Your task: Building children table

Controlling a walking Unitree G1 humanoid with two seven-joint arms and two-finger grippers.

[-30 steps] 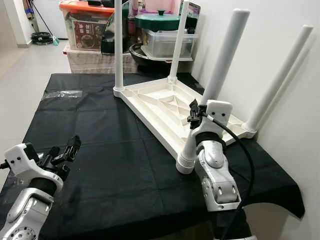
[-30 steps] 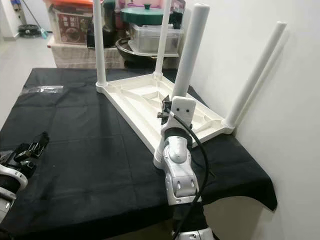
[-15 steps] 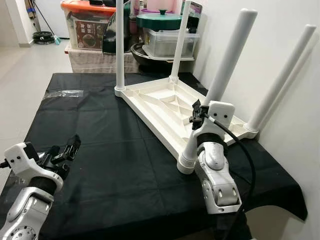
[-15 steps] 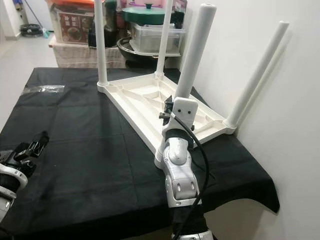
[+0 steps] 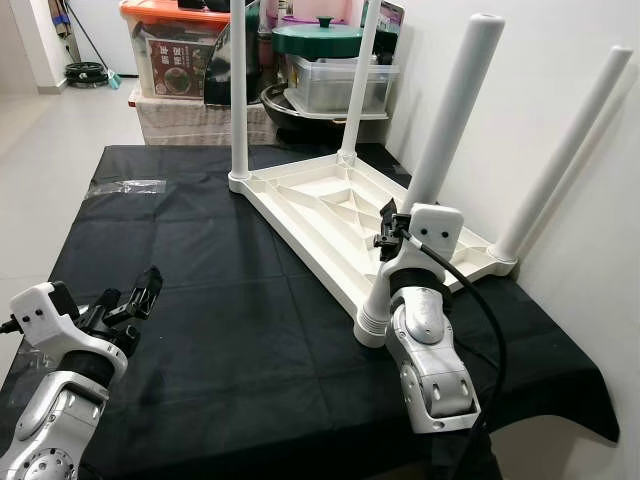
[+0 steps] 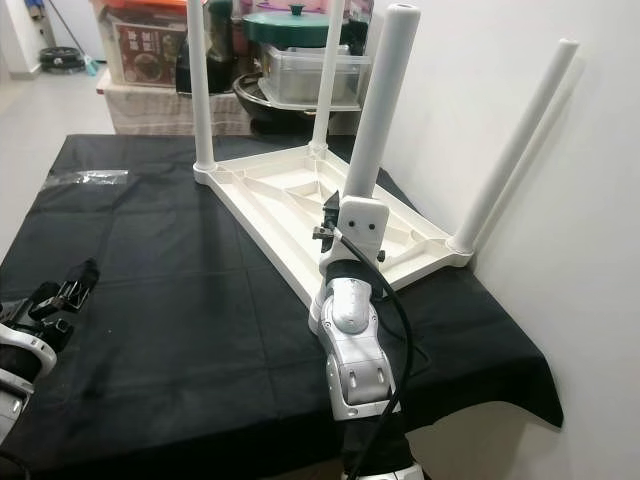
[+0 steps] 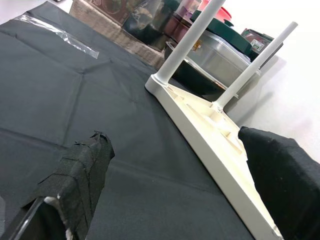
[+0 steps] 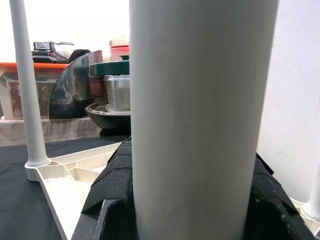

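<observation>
left eye view: right gripper [image 5: 392, 228] clamps near table leg [image 5: 440, 142] leaning up-right; left gripper [image 5: 137, 297] open.

Even, bright indoor light fills both head views, and the pictures are sharp, without motion blur. The white wall [image 5: 560, 60] on the right reflects softly and carries faint shadows of the leaning legs. The black cloth [image 5: 200, 250] soaks up light, showing only mild creases. In the right wrist view the near white leg [image 8: 200, 115] is soft, and the background behind it glares to white.
</observation>
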